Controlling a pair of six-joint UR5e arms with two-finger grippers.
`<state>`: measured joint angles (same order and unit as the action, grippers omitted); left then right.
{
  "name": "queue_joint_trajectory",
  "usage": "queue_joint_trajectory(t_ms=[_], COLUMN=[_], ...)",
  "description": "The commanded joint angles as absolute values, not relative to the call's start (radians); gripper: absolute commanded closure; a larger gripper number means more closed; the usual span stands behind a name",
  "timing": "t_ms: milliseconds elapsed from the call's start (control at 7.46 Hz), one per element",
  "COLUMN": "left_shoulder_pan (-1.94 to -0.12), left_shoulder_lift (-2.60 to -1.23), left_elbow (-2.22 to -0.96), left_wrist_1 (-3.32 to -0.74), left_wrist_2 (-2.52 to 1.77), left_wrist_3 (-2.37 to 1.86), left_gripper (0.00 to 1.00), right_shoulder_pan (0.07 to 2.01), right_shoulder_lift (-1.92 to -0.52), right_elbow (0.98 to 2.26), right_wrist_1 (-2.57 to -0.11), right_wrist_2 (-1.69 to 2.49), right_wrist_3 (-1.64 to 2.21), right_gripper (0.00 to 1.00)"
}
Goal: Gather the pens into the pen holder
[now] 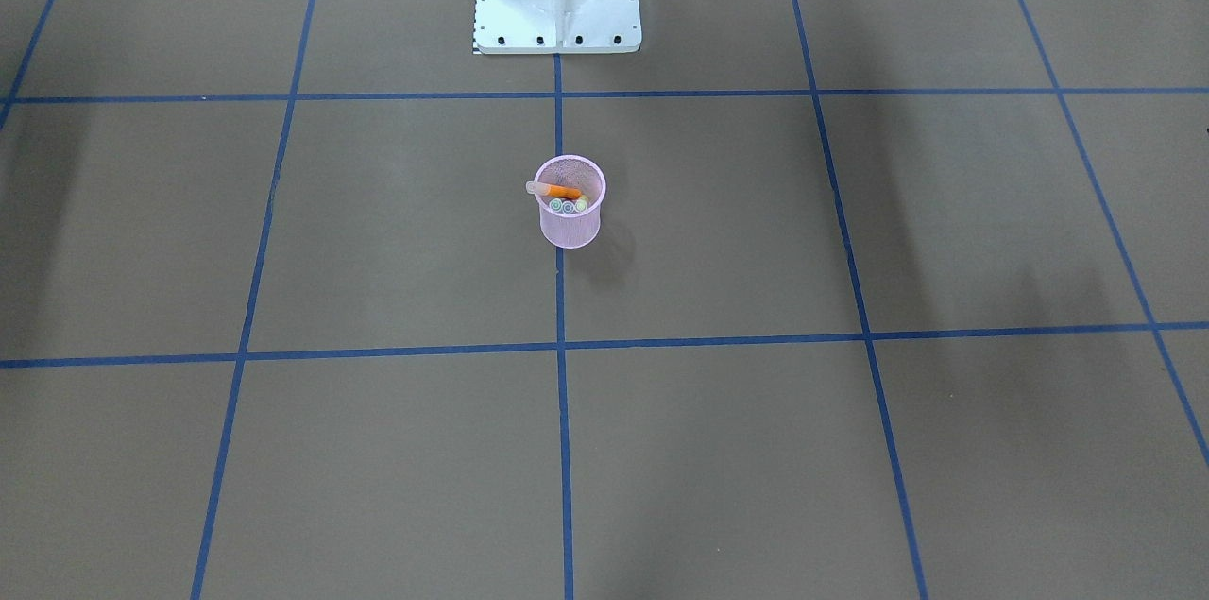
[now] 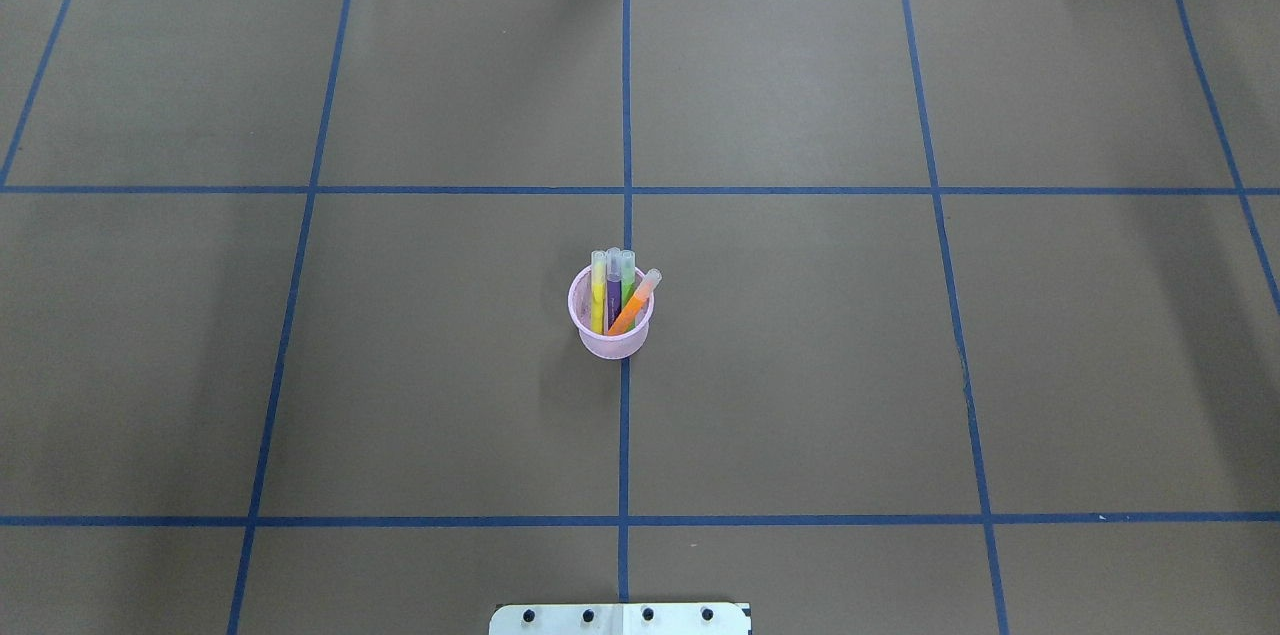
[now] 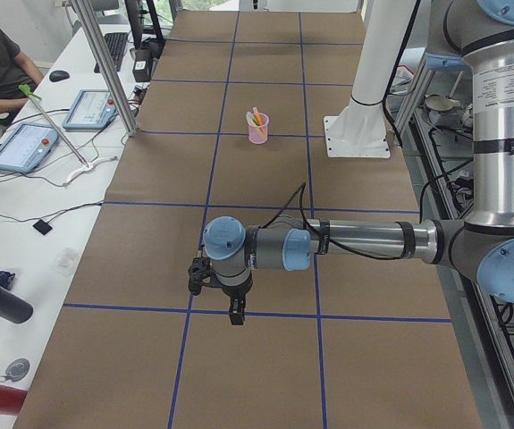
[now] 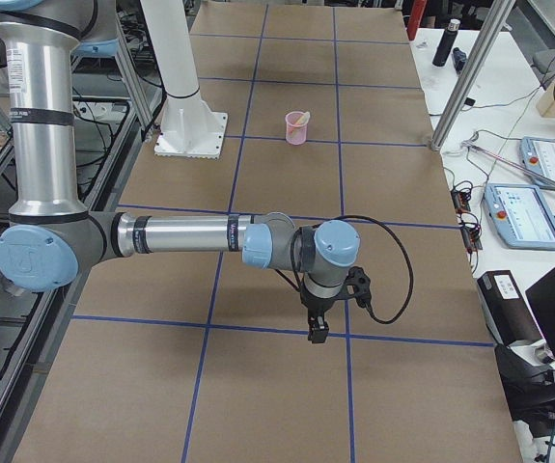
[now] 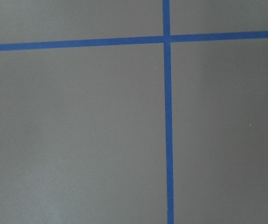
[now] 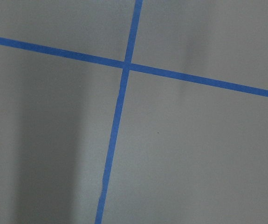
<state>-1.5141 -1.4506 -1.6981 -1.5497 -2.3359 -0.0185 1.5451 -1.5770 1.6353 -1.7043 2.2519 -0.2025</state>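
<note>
Standing upright on a blue tape line (image 2: 625, 435) at the middle of the desk (image 2: 800, 365), pink mesh pen holder (image 2: 610, 340), four pens (image 2: 613, 293) inside, wide brown paper (image 2: 400, 365) around it, left fingers (image 3: 237, 315) and right fingers (image 4: 317, 334) over opposite desk ends, their spread impossible to tell

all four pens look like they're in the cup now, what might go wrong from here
1. The orange pen lies slanted across the pen holder, with its cap poking past the rim. A nudge might tip it out.
2. The pen holder stands free on the table with nothing bracing it, so an arm passing low over the middle could probably knock it over and spill the pens.
</note>
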Motion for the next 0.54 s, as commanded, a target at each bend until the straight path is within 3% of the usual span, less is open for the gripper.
queue_joint_trajectory(t_ms=[0, 402], left_shoulder_pan=[-1.514, -1.517], left_shoulder_lift=[-1.457, -1.451], left_elbow=[-1.698, -1.703], left_wrist_1=[-1.551, -1.551], left_wrist_2=[-2.333, -2.333], left_wrist_3=[-0.018, -0.018], left_gripper=[0.00, 0.00], right_shoulder_pan=[1.545, 1.545], right_shoulder_lift=[-1.577, -1.577], right_elbow=[1.635, 1.635], right_wrist_1=[-1.704, -1.703], right_wrist_2=[2.252, 2.252], right_wrist_3=[-0.202, -0.202], right_gripper=[0.00, 0.00])
